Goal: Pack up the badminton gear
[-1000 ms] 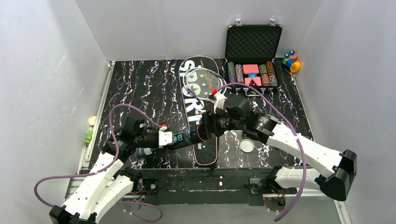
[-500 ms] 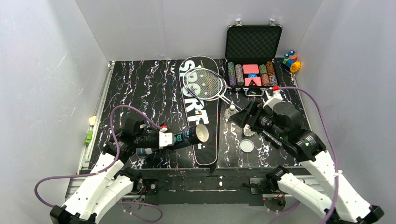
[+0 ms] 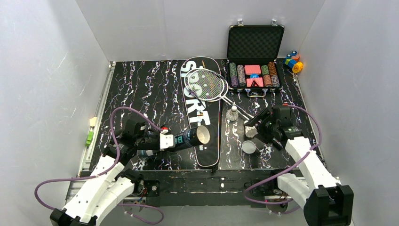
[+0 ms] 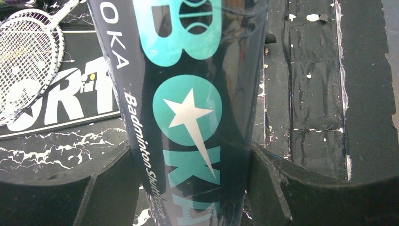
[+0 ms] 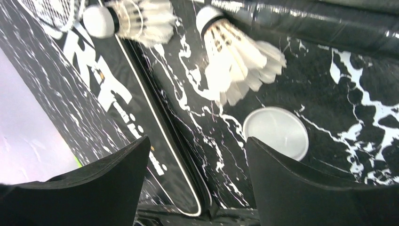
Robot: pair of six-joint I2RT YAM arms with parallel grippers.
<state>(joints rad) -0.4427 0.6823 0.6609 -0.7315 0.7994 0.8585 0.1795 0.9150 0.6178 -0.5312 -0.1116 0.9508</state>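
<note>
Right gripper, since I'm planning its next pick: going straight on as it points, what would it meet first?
Probably the nearer shuttlecock, lying just ahead of the right gripper; the round lid sits slightly aside. Depth is unclear.

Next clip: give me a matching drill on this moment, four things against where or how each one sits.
Things:
1. tube
2. round lid
3. rackets
4. poker chip case

Places or states:
A. heads resting on the SPORT bag
B. clamped in the left gripper
C. standing open at the far right of the table
D. lying flat on the table, off the tube

Pairs: 1-B, 2-D, 3-A, 4-C
</note>
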